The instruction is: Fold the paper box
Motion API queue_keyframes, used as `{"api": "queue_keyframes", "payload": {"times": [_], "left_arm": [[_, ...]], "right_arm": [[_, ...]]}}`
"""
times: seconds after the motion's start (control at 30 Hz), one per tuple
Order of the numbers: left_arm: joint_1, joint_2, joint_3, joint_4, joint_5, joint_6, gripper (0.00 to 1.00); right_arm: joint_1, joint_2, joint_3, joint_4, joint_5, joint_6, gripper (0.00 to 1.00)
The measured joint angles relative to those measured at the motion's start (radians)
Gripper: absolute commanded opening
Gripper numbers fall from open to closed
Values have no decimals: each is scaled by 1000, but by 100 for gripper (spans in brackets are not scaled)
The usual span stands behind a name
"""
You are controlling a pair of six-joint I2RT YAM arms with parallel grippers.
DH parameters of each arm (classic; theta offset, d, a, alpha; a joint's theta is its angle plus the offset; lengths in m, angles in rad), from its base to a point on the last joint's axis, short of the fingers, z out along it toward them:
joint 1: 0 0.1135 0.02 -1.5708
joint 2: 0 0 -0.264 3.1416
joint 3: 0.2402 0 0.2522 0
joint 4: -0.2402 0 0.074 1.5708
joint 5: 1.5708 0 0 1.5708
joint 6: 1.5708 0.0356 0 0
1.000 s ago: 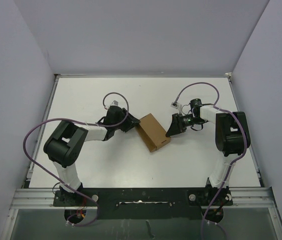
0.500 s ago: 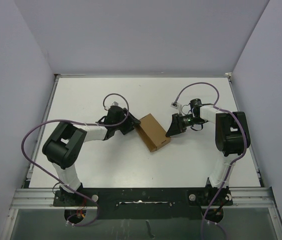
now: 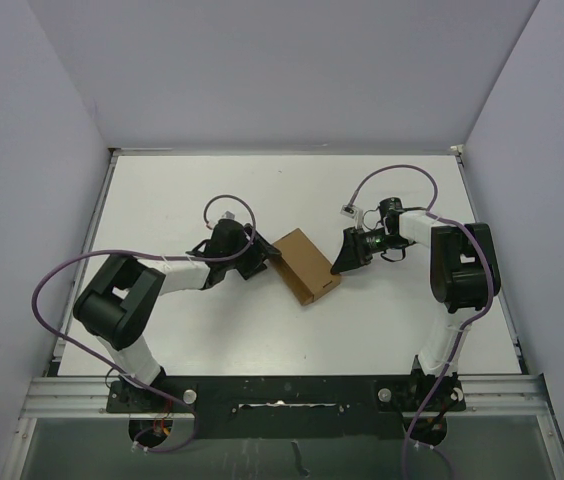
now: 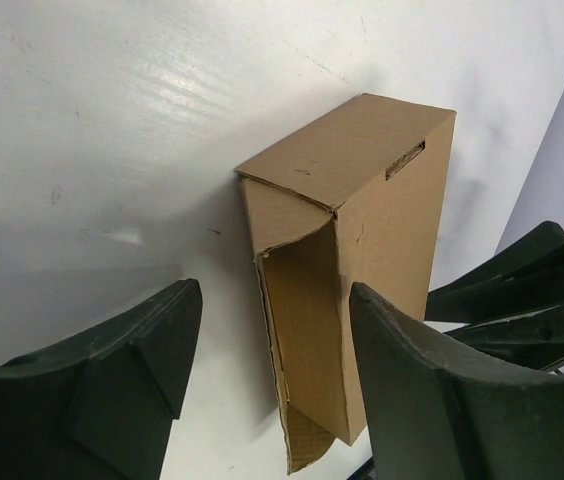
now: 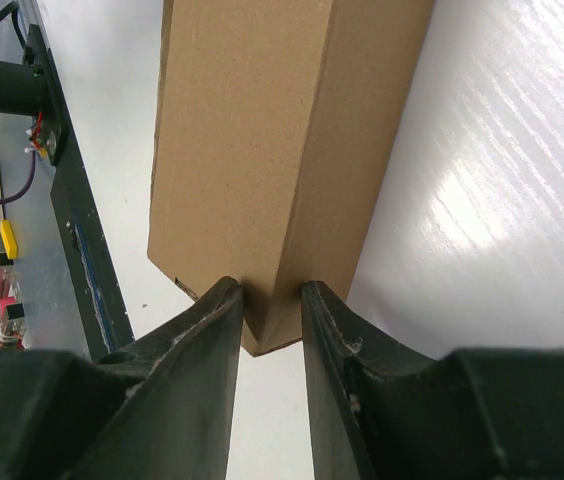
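The paper box is a small brown carton lying on the white table between my two grippers. In the left wrist view the box shows its open end, with one end flap hanging loose at the bottom. My left gripper is open, and its fingers stand on either side of that open end without pinching it. My right gripper is shut on the box's far corner edge, one finger on each adjoining face. The right gripper's fingers also show behind the box in the left wrist view.
Grey walls enclose the table on three sides. A black rail with both arm bases runs along the near edge. Purple cables loop above each arm.
The left arm's elbow has swung left and down, and its gripper has shifted slightly at the box's left end. The box and the right gripper have stayed put.
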Motion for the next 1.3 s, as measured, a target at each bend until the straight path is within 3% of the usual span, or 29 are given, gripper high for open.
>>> {"api": "queue_keyframes", "payload": {"times": [0.3, 0.77, 1.3], "left_arm": [[-4, 0, 1, -1, 5, -5, 46], [-13, 2, 13, 1, 22, -26, 52], [-18, 21, 36, -1, 16, -22, 27]], "right_arm": [[0, 0, 0, 0, 0, 0, 29], [0, 0, 0, 0, 0, 0, 29], [2, 0, 0, -2, 1, 0, 29]]}}
